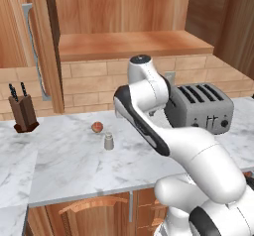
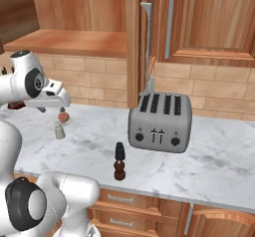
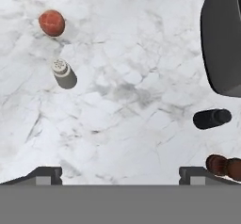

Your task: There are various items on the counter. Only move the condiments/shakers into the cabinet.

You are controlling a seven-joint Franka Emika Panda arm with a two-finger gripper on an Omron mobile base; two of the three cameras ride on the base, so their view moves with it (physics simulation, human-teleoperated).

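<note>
Hand [image 3: 120, 173] spread, empty, high over counter [image 3: 127, 124]; bare marble between grey shaker [image 3: 63, 73] and black bottle [image 3: 212, 118].

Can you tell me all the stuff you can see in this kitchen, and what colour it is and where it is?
Light grey cylinder shaker: one, grey, on the counter beside the ball.
Small reddish round ball: one, red-brown, on the counter.
Dark brown knobbed pepper mill: one, brown, upright near the counter's front edge.
Black bottle-shaped shaker: one, black, by the toaster.
Silver toaster: one, silver, on the counter.
Brown knife block: one, brown, far left by the wall.
White-grey marbled counter: one, white-grey.
Light-brown wooden cabinet: one, above the counter, its shelf bare.
White robot arm: one, white, its fingers open over the counter.
</note>
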